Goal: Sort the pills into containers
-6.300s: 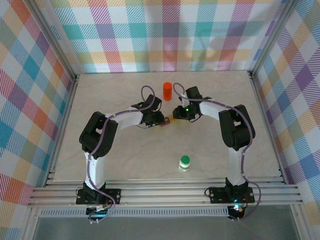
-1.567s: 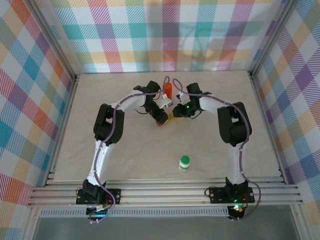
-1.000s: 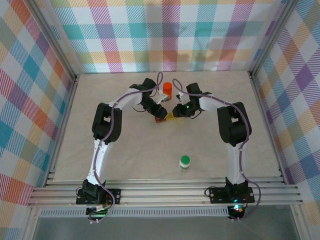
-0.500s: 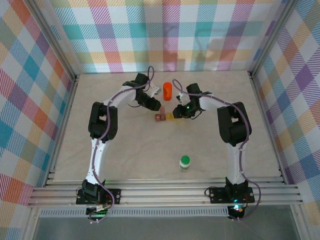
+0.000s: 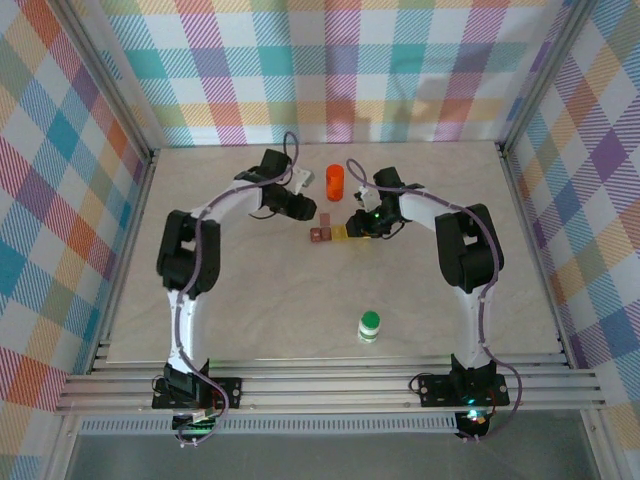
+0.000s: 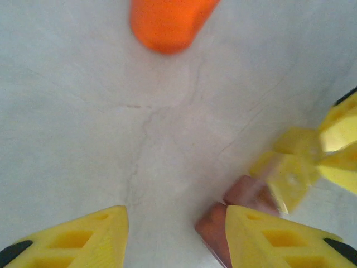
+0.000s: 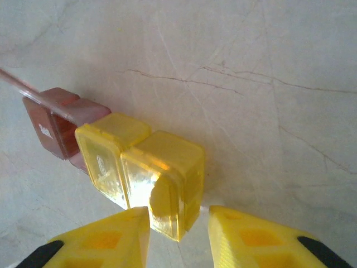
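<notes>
Top view: the pill organizer point(image 5: 328, 235) lies flat, its long axis running 9 to 3. The orange bottle point(image 5: 334, 182) stands at its 12, the green-capped bottle point(image 5: 369, 325) toward 5.

Left wrist: the left gripper point(image 6: 174, 223) is spread and empty.

Right wrist: the right gripper point(image 7: 178, 223) straddles the organizer's yellow end, but I cannot tell whether it pinches.

Both arms outstretched — left end effector point(image 6: 175, 223) agape, right end effector point(image 7: 178, 223) narrow.

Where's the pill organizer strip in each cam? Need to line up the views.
Top external: pill organizer near the picture's centre, on the arms' side of the orange bottle.
Left wrist: lower right, red end toward the bottom edge, yellow end toward the right.
Right wrist: centre-left, red end upper left, yellow end at the bottom.
Shared landmark: the right gripper straddling the strip's yellow end.
</notes>
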### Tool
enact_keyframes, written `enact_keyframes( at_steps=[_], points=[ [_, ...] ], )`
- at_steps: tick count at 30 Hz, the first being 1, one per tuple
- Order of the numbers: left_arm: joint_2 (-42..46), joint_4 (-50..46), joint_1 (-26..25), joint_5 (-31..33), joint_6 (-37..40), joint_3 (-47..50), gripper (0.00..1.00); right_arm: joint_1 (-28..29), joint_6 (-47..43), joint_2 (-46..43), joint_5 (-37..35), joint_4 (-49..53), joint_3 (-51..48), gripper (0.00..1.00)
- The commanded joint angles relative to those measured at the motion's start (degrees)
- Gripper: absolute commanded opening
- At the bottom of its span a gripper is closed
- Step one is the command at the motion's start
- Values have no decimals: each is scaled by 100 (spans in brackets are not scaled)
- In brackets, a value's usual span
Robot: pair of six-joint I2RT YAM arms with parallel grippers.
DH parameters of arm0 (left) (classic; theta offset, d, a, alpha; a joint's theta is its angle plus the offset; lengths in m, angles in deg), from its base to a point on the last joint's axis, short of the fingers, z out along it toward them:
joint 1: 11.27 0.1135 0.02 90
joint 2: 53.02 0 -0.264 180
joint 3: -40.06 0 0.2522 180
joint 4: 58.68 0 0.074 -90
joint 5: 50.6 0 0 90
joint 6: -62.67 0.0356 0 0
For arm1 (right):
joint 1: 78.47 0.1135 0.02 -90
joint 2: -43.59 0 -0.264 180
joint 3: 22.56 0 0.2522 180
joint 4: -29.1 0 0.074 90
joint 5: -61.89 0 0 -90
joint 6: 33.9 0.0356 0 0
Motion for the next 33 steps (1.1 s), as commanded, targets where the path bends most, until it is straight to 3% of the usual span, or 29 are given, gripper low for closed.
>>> enact_keyframes(
  at_steps=[1, 6, 11, 13, 17, 20, 25, 33],
  points=[
    [1426, 1378, -128, 628, -501, 681, 50, -20, 268, -506, -85, 87, -13, 37],
    [3158, 2308, -456, 1865, -989, 2385, 52, 21, 367, -1106, -281, -20, -180, 45],
    [4612, 2672, -522, 2280, -1453, 3855, 58, 326, 100, -1879, -1145, 295, -437, 55],
    [5194, 2612, -522, 2573, -1604, 4320, 66, 548, -32, -2273, -1724, 451, -624, 59],
    [6408, 2619, -268, 2981, -2008, 5201, 98, 986, -77, -3032, -2817, 813, -1063, 63],
    [7331, 2726, -170, 3529, -2755, 5948, 100, 1356, -21, -3649, -3594, 1158, -1452, 65],
    [8282, 2858, -161, 3358, -3053, 6761, 100, 1708, 366, -4557, -4123, 2134, -1803, 66],
    [8022, 2756, -170, 2759, -3482, 6976, 100, 2463, 1514, -5130, -4157, 3277, -2076, 66]
  ],
)
